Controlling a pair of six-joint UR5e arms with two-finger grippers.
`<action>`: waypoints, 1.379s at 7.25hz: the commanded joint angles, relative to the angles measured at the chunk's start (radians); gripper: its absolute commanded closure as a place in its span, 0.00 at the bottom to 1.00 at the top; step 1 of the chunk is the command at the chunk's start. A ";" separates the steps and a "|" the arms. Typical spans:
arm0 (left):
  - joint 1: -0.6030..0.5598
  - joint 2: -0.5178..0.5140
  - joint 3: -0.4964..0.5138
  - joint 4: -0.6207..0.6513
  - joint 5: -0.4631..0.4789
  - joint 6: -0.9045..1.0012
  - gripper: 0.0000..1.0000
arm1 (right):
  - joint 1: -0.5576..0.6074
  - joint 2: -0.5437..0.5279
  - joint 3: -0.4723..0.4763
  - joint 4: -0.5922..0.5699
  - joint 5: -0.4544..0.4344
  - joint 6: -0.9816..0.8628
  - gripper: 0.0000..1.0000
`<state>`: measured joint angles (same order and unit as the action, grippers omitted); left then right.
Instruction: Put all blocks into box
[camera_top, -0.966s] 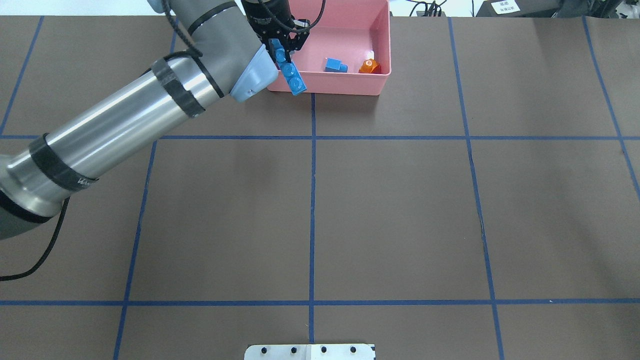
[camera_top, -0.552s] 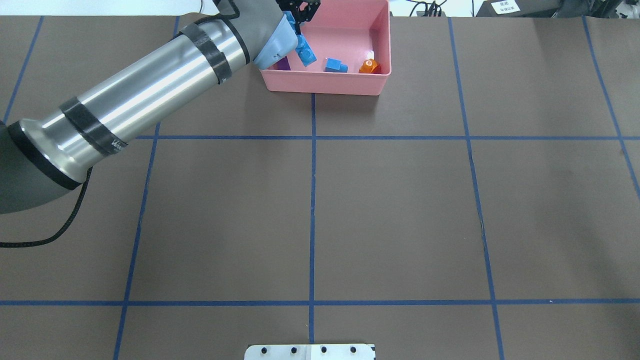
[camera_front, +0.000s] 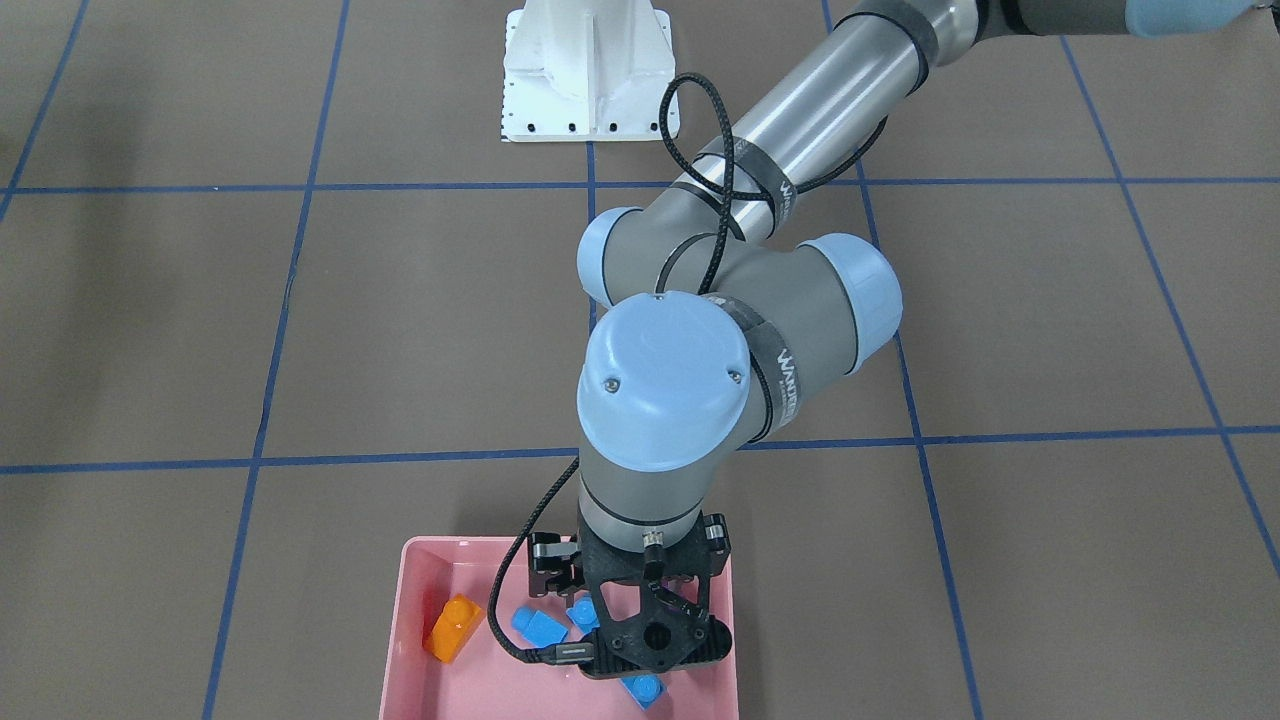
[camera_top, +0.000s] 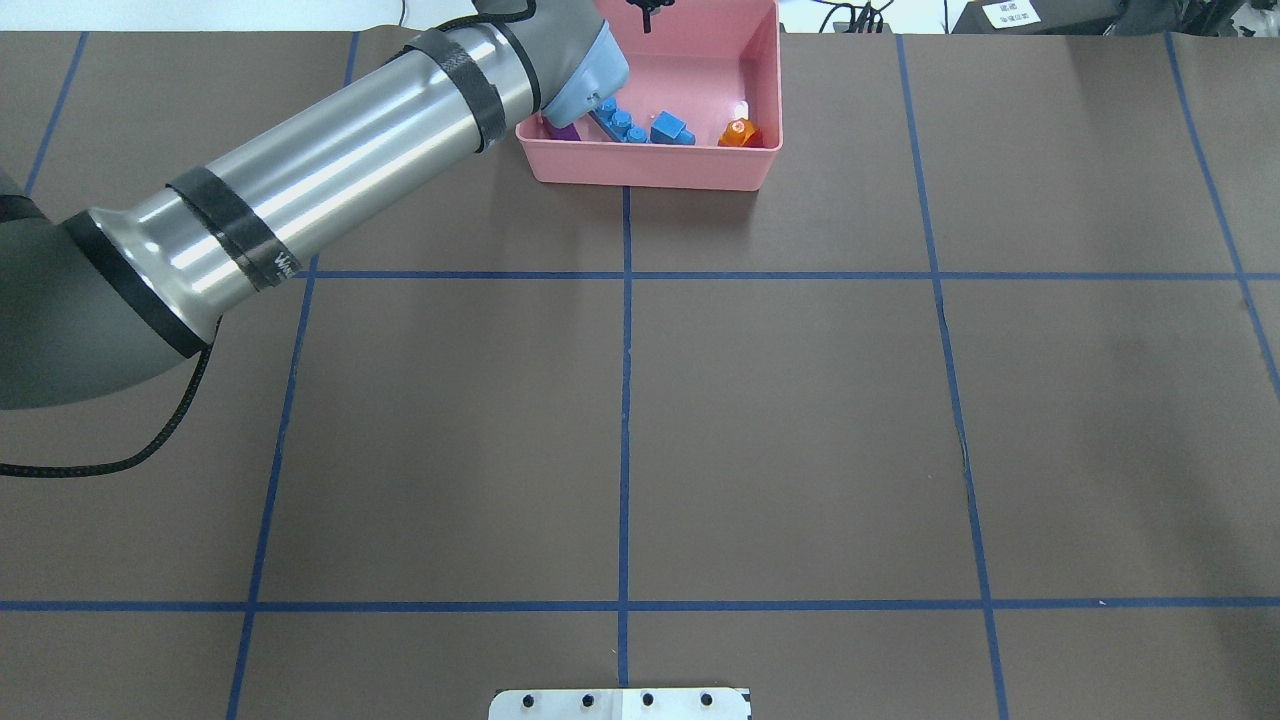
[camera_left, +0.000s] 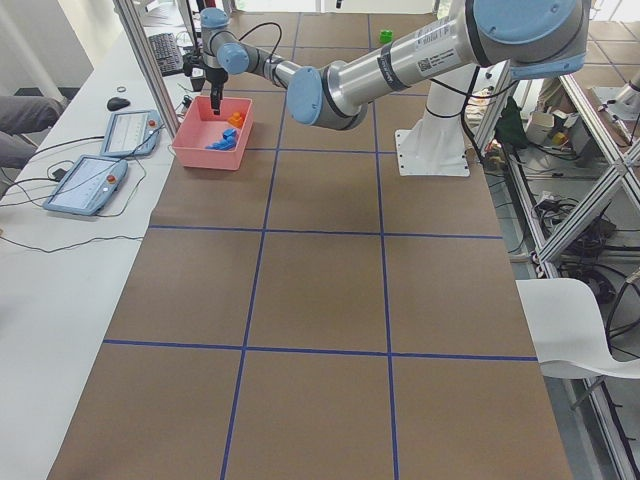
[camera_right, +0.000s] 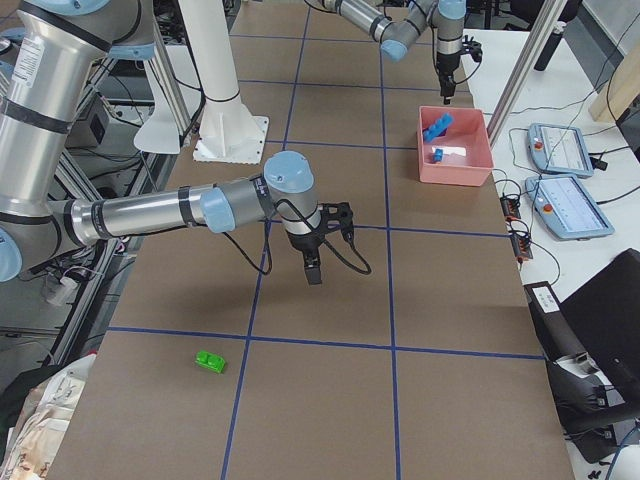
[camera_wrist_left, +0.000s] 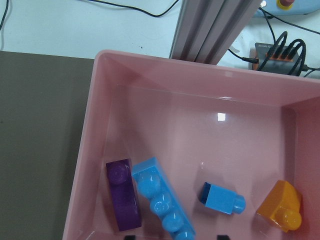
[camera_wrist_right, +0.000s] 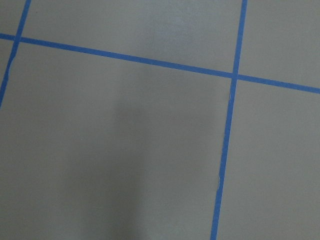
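The pink box (camera_top: 650, 172) stands at the table's far edge. In the left wrist view the box (camera_wrist_left: 85, 165) holds all the blocks: the purple brick (camera_wrist_left: 124, 200), the long blue brick (camera_wrist_left: 162, 202) lying against it, the small blue brick (camera_wrist_left: 222, 198) and the orange brick (camera_wrist_left: 281, 205). They also show in the overhead view: purple (camera_top: 565, 130), long blue (camera_top: 620, 123), small blue (camera_top: 672, 130), orange (camera_top: 740, 133). My left gripper (camera_top: 648, 12) hovers over the box, open and empty. My right gripper (camera_right: 312, 272) hangs over bare table; I cannot tell whether it is open.
The white robot base (camera_front: 588, 70) stands at the near middle edge. A small green object (camera_right: 209, 360) lies on the table at the robot's right end. An aluminium post (camera_wrist_left: 210, 30) and tablets (camera_left: 85, 185) stand just beyond the box.
My left gripper moved farther over the box and let go of the long blue brick. The brick now lies in the box beside the purple one.
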<state>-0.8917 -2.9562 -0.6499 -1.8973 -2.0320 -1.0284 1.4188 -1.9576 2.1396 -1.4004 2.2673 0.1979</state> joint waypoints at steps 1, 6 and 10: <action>0.049 0.032 -0.113 0.041 -0.046 0.010 0.01 | 0.005 -0.041 0.000 0.011 -0.002 0.000 0.00; 0.063 0.471 -0.735 0.242 -0.160 0.143 0.00 | 0.023 -0.395 -0.368 0.942 0.001 0.278 0.01; 0.066 0.467 -0.740 0.241 -0.158 0.143 0.00 | 0.016 -0.431 -0.523 1.144 0.014 0.361 0.03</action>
<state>-0.8264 -2.4887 -1.3869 -1.6563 -2.1911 -0.8854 1.4394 -2.3846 1.6318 -0.2692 2.2813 0.5539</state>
